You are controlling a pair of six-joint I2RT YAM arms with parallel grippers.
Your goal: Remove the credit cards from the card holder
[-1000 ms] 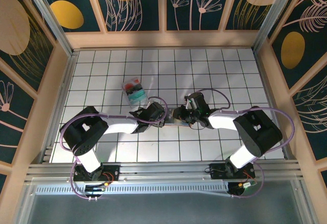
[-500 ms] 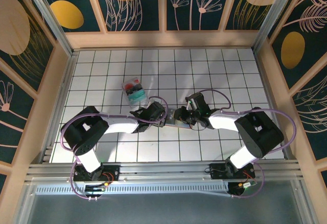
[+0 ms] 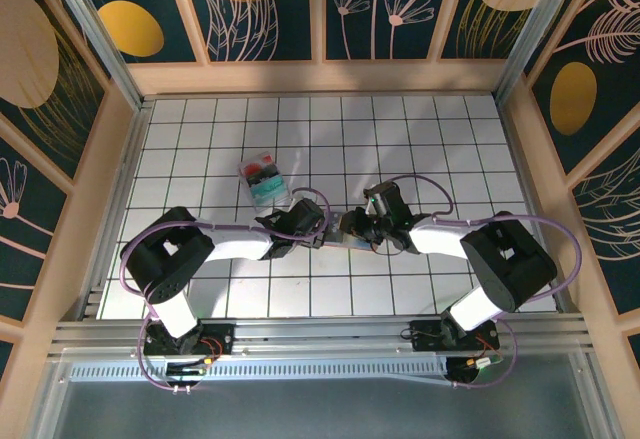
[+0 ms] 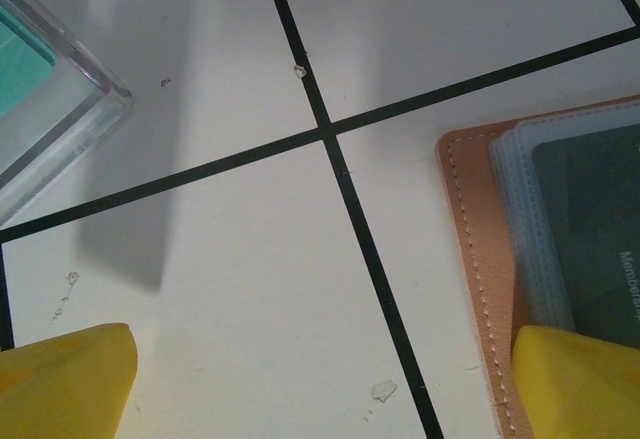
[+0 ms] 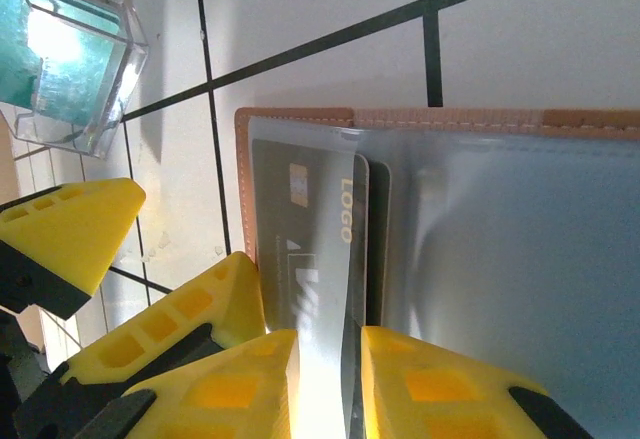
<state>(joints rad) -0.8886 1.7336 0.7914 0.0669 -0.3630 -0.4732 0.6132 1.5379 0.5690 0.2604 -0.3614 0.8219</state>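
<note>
The tan card holder (image 5: 300, 117) lies open on the white table, its grey-blue pockets (image 5: 500, 249) facing up. A dark grey credit card (image 5: 305, 229) marked LOGO sticks out of a pocket, and my right gripper (image 5: 328, 384) is partly open around its near end. A second dark card (image 5: 377, 249) sits just behind it. My left gripper (image 4: 320, 389) is wide open and low over the table. Its right fingertip (image 4: 580, 379) overlaps the card holder's (image 4: 480, 259) stitched edge, and a dark card (image 4: 590, 229) sits in the pocket there. From above, both grippers (image 3: 322, 231) (image 3: 350, 227) meet mid-table.
A clear plastic box (image 3: 262, 181) with teal and red contents stands just left of the card holder, close to the left fingers (image 5: 70, 229); its corner (image 4: 50, 109) shows in the left wrist view. Wooden walls ring the gridded table (image 3: 450, 139).
The right arm has shifted very slightly. Both grippers stay at the card holder with their jaws unchanged.
</note>
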